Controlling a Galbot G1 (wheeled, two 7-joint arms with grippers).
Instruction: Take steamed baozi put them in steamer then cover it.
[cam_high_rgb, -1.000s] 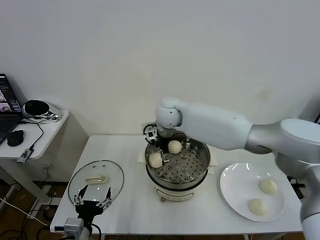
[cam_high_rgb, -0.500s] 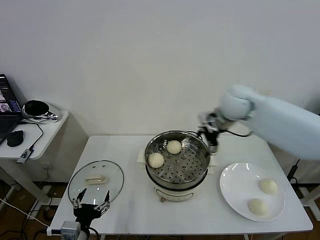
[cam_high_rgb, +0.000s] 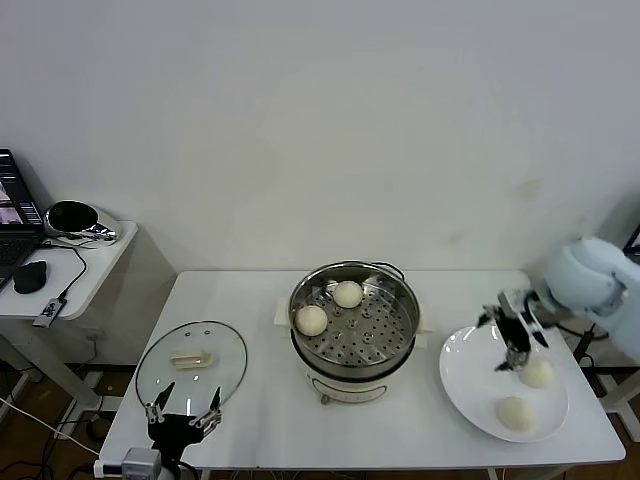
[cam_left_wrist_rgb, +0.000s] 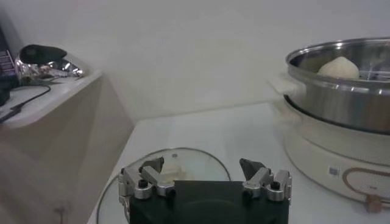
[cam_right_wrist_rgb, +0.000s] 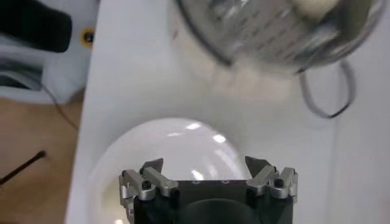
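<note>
Halfway through loading, by the look of it — two steamed baozi already sit on the perforated tray in the steamer, at roughly 10 and 12 o'clock inside the pot, and two more baozi wait on the white plate at the worktop's 3 o'clock side. The right gripper hangs over the plate's far edge, jaws wide open and empty, just beside the nearer-to-the-wall bun. I reckon the next move is dropping down and closing gently on the other bun; they look soft, smooth, cream-white and round, so a hard squeeze would likely dent them. The left gripper is parked at the worktop's 7 o'clock corner, jaws spread, empty, just short of the glass cover lying flat there — that comes last.
</note>
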